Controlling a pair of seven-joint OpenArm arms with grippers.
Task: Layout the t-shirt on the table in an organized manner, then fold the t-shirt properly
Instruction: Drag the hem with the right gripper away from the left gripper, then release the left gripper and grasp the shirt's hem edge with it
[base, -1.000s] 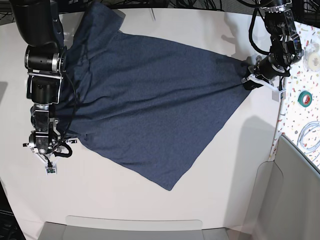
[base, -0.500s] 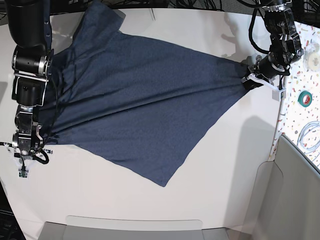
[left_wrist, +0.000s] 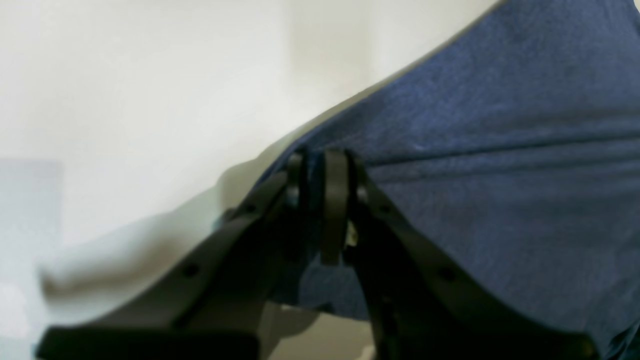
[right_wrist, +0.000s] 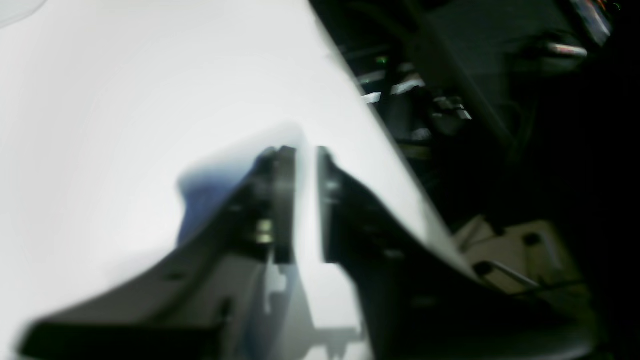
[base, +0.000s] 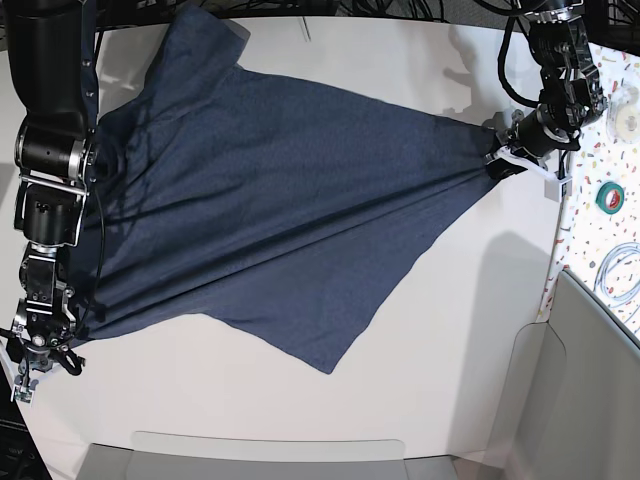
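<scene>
The dark navy t-shirt (base: 270, 200) lies spread on the white table (base: 450, 380), pulled taut between two corners. At the base view's right, my left gripper (base: 497, 160) is shut on one corner. The left wrist view shows its fingertips (left_wrist: 322, 200) pinching a fold of the blue cloth (left_wrist: 500, 175). My right gripper (base: 25, 365) is raised at the table's left edge, by the shirt's lower left corner. In the right wrist view its jaws (right_wrist: 305, 200) stand slightly apart with white table showing between them. Blurred blue cloth (right_wrist: 200, 200) lies beside the left finger.
A speckled surface (base: 610, 150) at the right carries a green tape roll (base: 611, 195) and a coil of white cable (base: 622, 275). A grey panel (base: 270, 455) runs along the front. Dark clutter (right_wrist: 500, 150) lies just past the table edge by my right gripper.
My right arm has dragged the shirt's lower left corner out toward the table's left edge, stretching the cloth, and its jaws have now parted. The left gripper has kept its hold and place.
</scene>
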